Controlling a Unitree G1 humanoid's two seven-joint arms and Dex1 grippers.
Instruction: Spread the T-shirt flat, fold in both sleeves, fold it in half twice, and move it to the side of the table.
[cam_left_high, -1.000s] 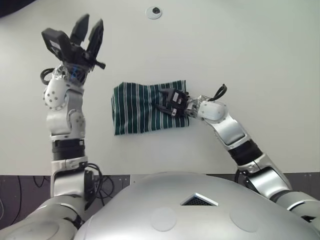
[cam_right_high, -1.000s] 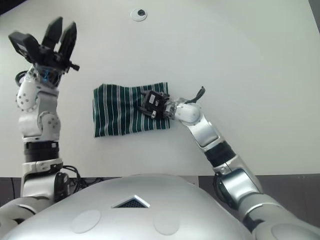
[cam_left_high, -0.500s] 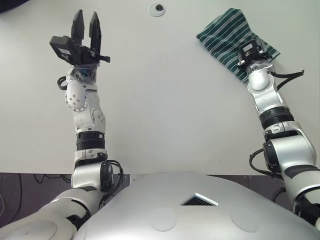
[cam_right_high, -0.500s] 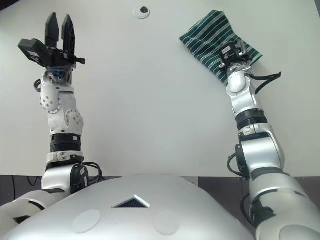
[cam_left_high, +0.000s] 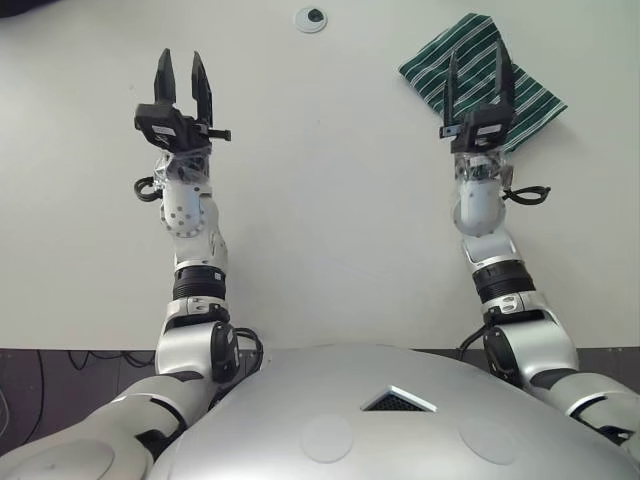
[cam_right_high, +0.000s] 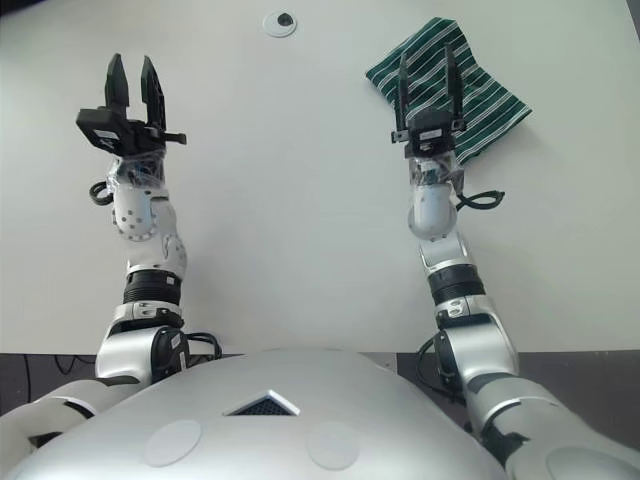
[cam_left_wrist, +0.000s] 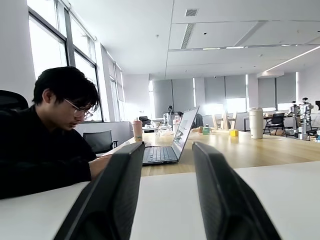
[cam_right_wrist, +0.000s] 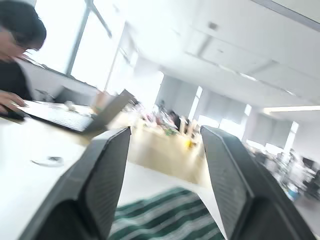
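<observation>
The green T-shirt with white stripes (cam_left_high: 530, 95) lies folded into a small bundle at the far right of the white table (cam_left_high: 330, 220). My right gripper (cam_left_high: 474, 72) is raised above the table just in front of the shirt, fingers open and empty; the shirt (cam_right_wrist: 165, 220) lies low between its fingers in the right wrist view. My left gripper (cam_left_high: 179, 70) is held up over the left side of the table, far from the shirt, open with nothing between its fingers (cam_left_wrist: 112, 200).
A small round white fitting (cam_left_high: 311, 18) is set into the table near its far edge. The table's near edge (cam_left_high: 320, 347) runs just above my torso. A person sits at a desk with a laptop (cam_left_wrist: 170, 150) beyond the table.
My right gripper has let go of the shirt and drawn back upright above the table, fingers open. The shirt has moved from the middle of the table to the far right. My left arm shifted slightly right.
</observation>
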